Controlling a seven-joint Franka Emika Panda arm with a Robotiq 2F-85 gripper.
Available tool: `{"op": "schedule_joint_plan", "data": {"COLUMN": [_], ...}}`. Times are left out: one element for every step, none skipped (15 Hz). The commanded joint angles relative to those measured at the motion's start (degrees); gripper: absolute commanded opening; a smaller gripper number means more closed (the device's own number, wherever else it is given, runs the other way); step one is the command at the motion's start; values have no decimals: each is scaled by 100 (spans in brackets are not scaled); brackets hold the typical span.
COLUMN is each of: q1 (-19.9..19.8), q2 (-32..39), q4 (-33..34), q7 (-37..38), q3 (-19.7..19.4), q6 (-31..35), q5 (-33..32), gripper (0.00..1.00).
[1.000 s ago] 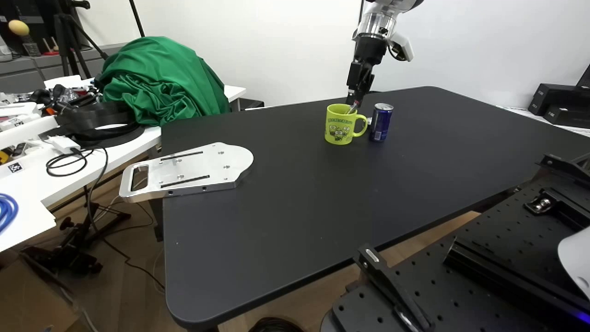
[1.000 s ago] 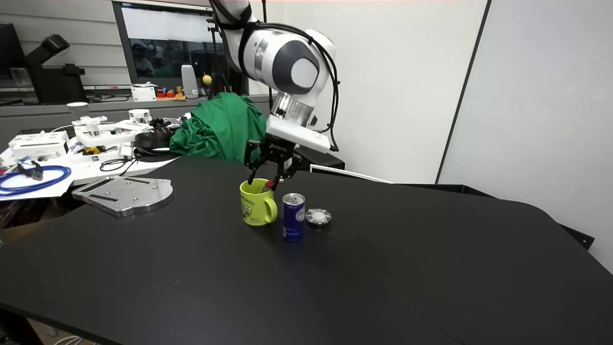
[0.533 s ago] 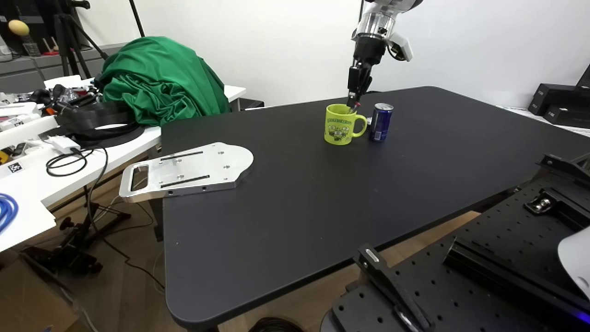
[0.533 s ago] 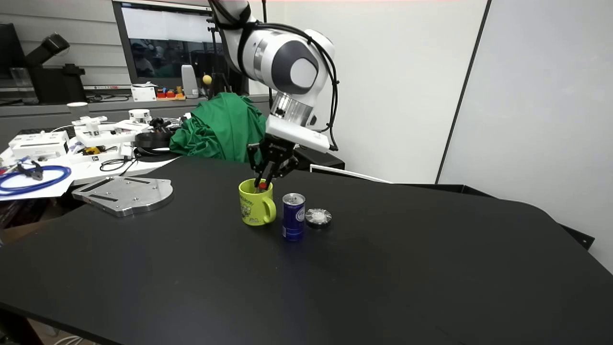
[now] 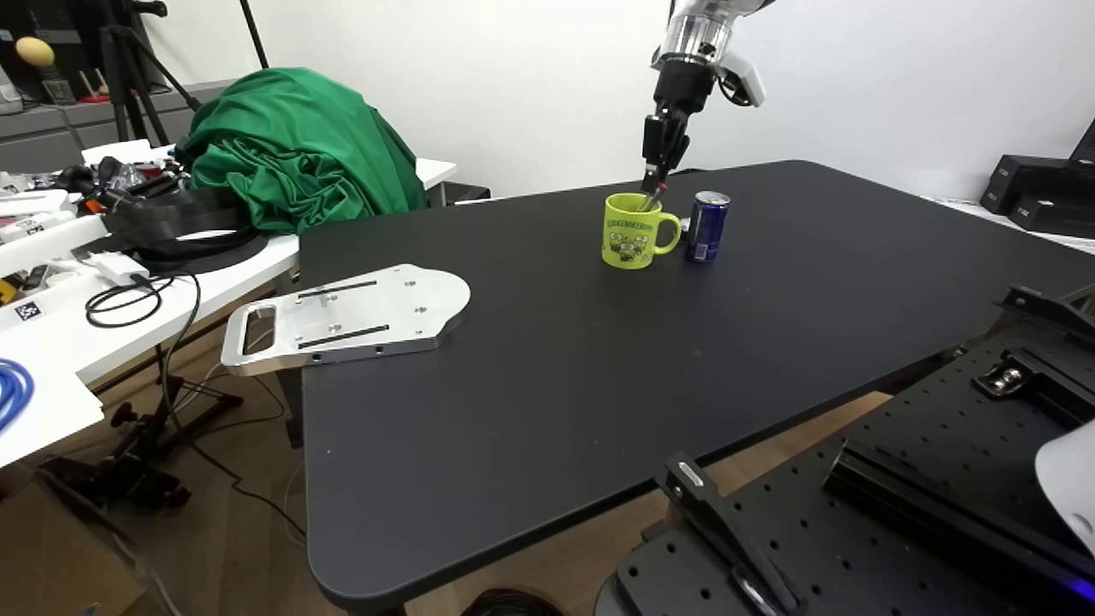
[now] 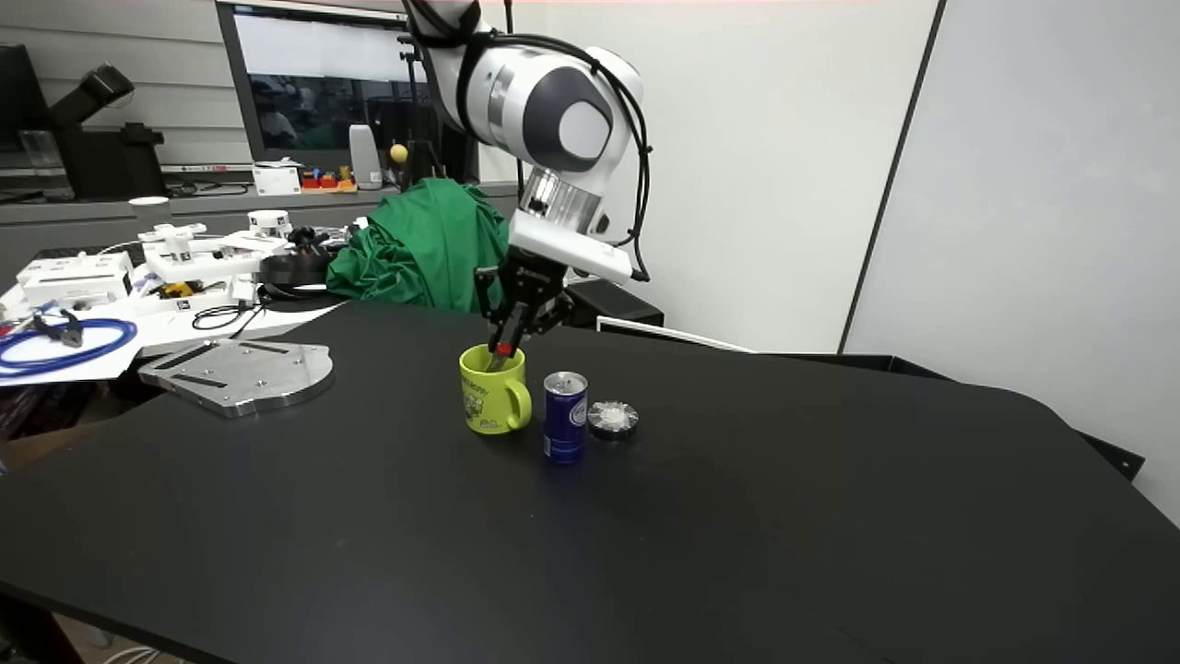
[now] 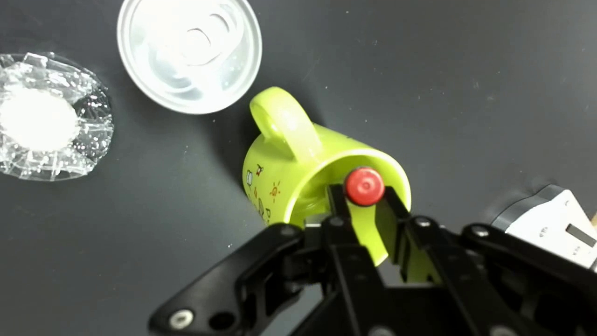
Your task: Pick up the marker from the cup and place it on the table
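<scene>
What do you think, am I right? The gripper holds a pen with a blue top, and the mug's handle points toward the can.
Not quite: the top of the pen is red, not blue, as the wrist view shows. The gripper holds it, and the mug has its handle toward the can.

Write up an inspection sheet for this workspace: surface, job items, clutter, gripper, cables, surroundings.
Surface: black tabletop, matte, lightly specked in the wrist view.
Mug: yellow-green, cartoon-printed, upright on the tabletop.
Marker: red end up, leaning, lower part inside the mug.
Clutter: blue drink can upright near the mug; clear-wrapped disc beside the can; slotted metal plate overhanging the tabletop's edge.
Gripper: jaws shut on the marker, at the mug's mouth.
Cables: black cables along the robot arm; blue coil, cable or hose unclear, off the tabletop.
Surroundings: white desk crowded with parts; heaped green cloth.
</scene>
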Motion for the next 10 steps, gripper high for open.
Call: {"op": "schedule_joint_plan", "data": {"q1": [49,68,104,131,176,221,273,339,404,465], "q2": [-234,-277,-350,-414,-522,-612,-724,-861,-979,-1144], "q4": [277,374,476,574,647,725,775,794,810,745], "q7": [560,661,777,860,943,992,1033,1028,1027,953], "q3": [18,21,17,18,15,13,14,21,27,62], "q6": [-510,-679,-869,-1031,-1188,-1326,-1465,-1586,-1696,-1724], "q5": [-145,-165,-213,-247,-292,-349,-422,-496,-589,-625], "gripper": [5,5,5,5,5,5,5,5,5,5]}}
